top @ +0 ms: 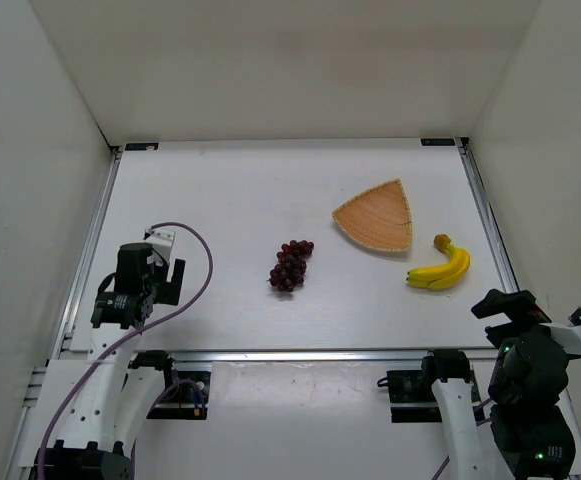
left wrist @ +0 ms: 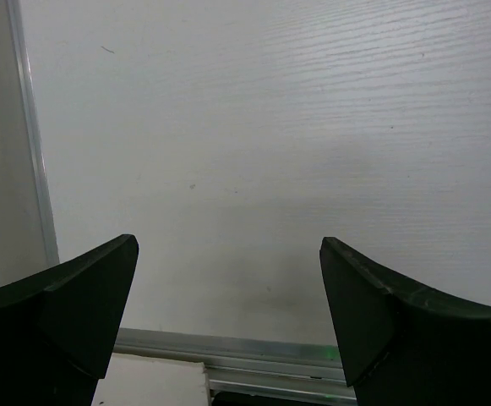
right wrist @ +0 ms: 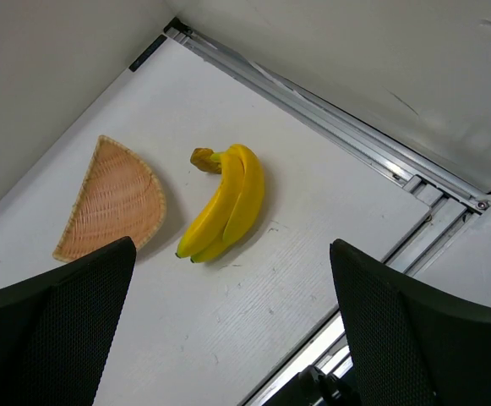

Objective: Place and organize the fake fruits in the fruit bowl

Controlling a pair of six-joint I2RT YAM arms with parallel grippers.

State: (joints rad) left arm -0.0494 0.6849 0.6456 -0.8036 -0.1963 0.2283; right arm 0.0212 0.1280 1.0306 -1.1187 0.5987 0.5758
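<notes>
The left fingers (left wrist: pixel 59 313) and right fingers (right wrist: pixel 51 326) were spread wide, holding nothing. The small yellow banana bunch (right wrist: pixel 224 203) lay just beside the shallow orange-tan woven basket (right wrist: pixel 114 203), the dark red-purple grape bunch (top: pixel 290 264) apart on the white table (top: pixel 220 200). Reaching for the banana might shove the light basket.

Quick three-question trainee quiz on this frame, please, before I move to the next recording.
1. Which fruit lies nearer the basket: the grapes or the banana?
2. True or false: the basket already holds a fruit.
3. The left and right jaws are: A) open with nothing between them, B) shut on fruit, C) shut on nothing.

Key: 1 the banana; 2 false; 3 A.
</notes>
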